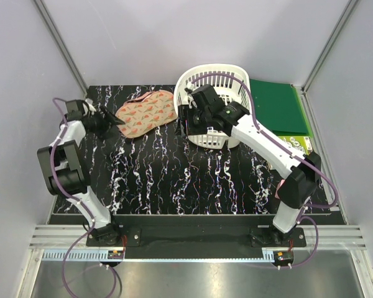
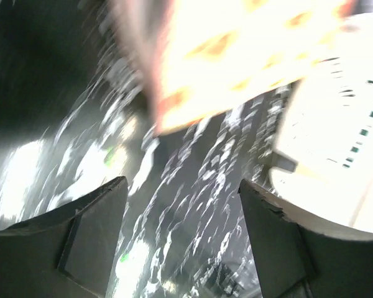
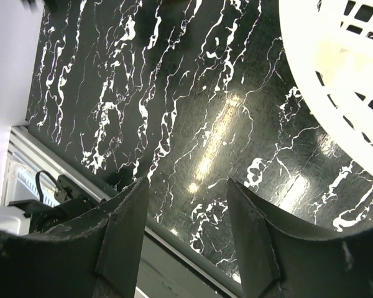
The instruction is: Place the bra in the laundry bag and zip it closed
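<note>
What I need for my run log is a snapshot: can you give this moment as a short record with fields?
laundry bag: lying on the table, rear left, beside the white basket; zip state unclear
bra: not visible in any view
left gripper: open, nothing between the jaws, at the bag's left end
right gripper: open, nothing between the jaws, above the tabletop at the basket's near-left side
green board: flat at the rear right, to the right of the basket

Robot lab cell: grey panel walls, aluminium rails.
</note>
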Robot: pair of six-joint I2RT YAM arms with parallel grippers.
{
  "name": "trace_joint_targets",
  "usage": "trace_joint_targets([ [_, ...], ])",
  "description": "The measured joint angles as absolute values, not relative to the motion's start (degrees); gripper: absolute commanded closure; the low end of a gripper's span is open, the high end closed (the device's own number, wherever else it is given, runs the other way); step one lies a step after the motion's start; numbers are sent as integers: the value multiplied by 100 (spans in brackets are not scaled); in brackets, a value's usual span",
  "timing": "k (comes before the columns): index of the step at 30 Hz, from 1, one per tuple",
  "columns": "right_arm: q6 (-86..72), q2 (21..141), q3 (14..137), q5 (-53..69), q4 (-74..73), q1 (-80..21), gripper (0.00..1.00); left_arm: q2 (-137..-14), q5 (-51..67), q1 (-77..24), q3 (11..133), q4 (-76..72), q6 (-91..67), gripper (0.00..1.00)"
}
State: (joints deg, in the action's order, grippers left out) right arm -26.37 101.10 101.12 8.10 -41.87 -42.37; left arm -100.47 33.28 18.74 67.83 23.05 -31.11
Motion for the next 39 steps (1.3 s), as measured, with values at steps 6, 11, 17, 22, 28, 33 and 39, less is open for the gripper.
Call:
trace_joint_targets([
  [6,-2635,9902,9920,829,-4189,-4237,39,-10943,3352,1841,8466,2366,-2582,27],
  [11,-2591,9767,9894,819,-4185,-4237,39,-11734,3297,1861,9400,2617,-2340,23],
  [17,-2563,9725,9894,816,-4185,-4233,38,-12508,3301,1824,10239,3017,-1973,23],
  [22,-2536,9725,9904,816,-4187,-4202,38,-12999,3277,1728,10582,3221,-1837,22],
  [28,-2528,9727,9998,814,-4182,-4115,38,-13371,3240,1678,10731,3437,-1931,23],
  [33,-2528,9734,10009,814,-4185,-4097,38,-13437,3232,1688,10829,3446,-2043,49],
  [39,-2530,9736,10007,814,-4185,-4086,38,-13520,3258,1719,10672,3433,-2268,90],
])
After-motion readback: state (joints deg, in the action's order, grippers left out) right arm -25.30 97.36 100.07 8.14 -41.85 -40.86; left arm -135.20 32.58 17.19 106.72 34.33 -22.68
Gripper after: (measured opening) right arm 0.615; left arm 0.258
